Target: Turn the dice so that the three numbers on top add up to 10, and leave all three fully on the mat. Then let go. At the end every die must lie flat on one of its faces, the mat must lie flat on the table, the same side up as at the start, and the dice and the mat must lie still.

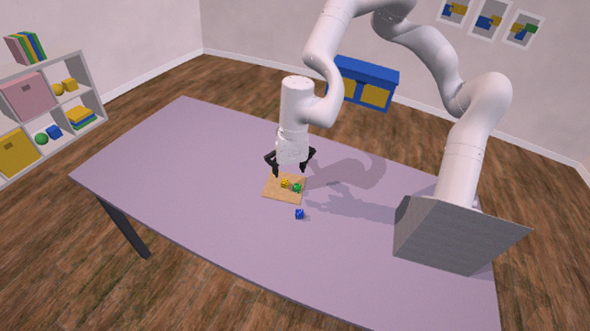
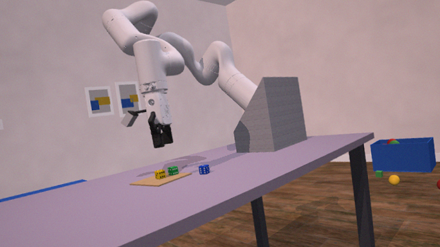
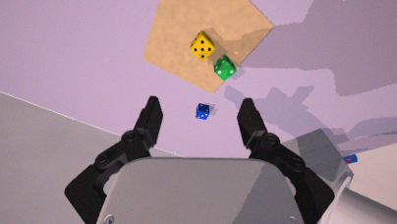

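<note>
Above the square tan flat mat (image 1: 278, 194) (image 2: 158, 182) (image 3: 169, 54), I have my black two-finger claw (image 1: 289, 171) (image 2: 162, 137) (image 3: 200, 106) wide open; next, probably grab the small blue cube die (image 1: 299, 213) (image 2: 203, 169) (image 3: 202, 111) beside it.

The mauve tabletop (image 1: 203, 234) (image 2: 79, 225) (image 3: 74, 64) carries a tan mat (image 1: 275, 193) (image 2: 158, 181) (image 3: 169, 59) lying flat, a blue die (image 1: 299, 213) (image 2: 203, 169) (image 3: 202, 111) near the mat, and a grey block (image 1: 459, 241) (image 2: 285, 115) (image 3: 319, 152) under the arm's foot.

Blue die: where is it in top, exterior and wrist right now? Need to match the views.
Top: blue die just below the centre, off the mat's lower right corner.
Exterior: blue die slightly left of centre, lower half, right of the mat.
Wrist: blue die near the centre, below the mat.
Shared landmark: the tan mat.
</note>
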You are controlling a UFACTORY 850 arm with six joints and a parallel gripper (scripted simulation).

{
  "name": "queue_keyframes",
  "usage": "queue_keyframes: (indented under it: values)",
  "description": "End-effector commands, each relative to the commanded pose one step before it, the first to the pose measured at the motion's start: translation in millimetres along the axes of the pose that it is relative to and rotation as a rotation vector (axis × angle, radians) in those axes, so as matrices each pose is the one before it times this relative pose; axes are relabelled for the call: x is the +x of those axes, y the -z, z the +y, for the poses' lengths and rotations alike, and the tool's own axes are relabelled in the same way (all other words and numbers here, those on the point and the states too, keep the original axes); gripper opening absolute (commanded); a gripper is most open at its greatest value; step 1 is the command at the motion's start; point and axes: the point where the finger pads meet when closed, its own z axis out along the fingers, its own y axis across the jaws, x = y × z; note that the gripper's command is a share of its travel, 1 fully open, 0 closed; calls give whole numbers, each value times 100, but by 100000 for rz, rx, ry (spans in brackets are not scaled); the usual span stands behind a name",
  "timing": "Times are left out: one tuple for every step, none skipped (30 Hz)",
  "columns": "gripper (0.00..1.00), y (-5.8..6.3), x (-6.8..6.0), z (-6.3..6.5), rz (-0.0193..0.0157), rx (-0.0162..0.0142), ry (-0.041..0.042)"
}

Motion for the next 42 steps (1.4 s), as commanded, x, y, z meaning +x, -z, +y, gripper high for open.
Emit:
queue_keyframes:
  values:
    - [100, 33, -395, -77, 1277, 1211, -13309]
    - [100, 0, 0, 0, 0, 0, 0]
    - [100, -16, -224, 21, -10, 12, -6546]
    - [100, -13, -181, 30, -8, 9, -5347]
    - [100, -3, -46, 10, -2, 2, -1363]
    - [100, -6, -75, 18, -4, 4, -2253]
    - [100, -7, -93, 25, -4, 4, -2811]
    - [100, -4, -59, 17, -3, 3, -1802]
    - [100, -11, -146, 47, -7, 6, -4491]
    - [100, -6, -81, 30, -4, 3, -2519]
    - [100, -9, -113, 46, -6, 4, -3572]
    - [100, -8, -96, 43, -5, 3, -3070]
    - [100, -1, -15, 8, -1, 1, -502]
    - [100, -15, -173, 86, -9, 5, -5679]
    - [100, -4, -47, 27, -2, 1, -1590]
    - [100, -11, -125, 74, -7, 3, -4268]
    - [100, -8, -87, 57, -5, 2, -3066]
    - [100, 0, 0, 0, 0, 0, 0]
    - [100, 0, 0, 0, 0, 0, 0]
    - [100, 0, -1, 1, 0, 0, -49]
    - [100, -20, -207, 147, -11, 4, -7485]
    - [100, -15, -141, 119, -8, 2, -5445]
    - [100, -5, -44, 42, -2, 1, -1798]
    - [100, -1, -8, 8, 0, 0, -333]
    - [100, -15, -129, 128, -7, 1, -5382]
    - [100, -6, -51, 57, -3, 0, -2272]
    - [100, -10, -82, 96, -5, 0, -3740]
    - [100, -9, -65, 82, -4, 0, -3111]
    - [100, -2, -17, 24, -1, 0, -871]
    - [100, -15, -103, 143, -6, 0, -5225]
    - [100, -7, -46, 72, -3, 0, -2552]
    - [100, -10, -59, 99, -3, 0, -3421]
    - [100, -9, -50, 91, -3, 0, -3093]
    - [100, -4, -20, 39, -1, 0, -1306]
    - [100, 0, 0, 0, 0, 0, 0]
    - [100, 0, 0, 0, 0, 0, 0]
    - [100, -23, -116, 237, -6, -2, -7851]
    - [100, -14, -55, 142, -3, -1, -4550]
    - [100, -4, -16, 48, -1, 0, -1504]
    - [100, -5, -18, 58, -1, 0, -1816]
    - [100, -9, -27, 91, -1, -1, -2831]
    - [100, -10, -28, 104, -1, -1, -3232]
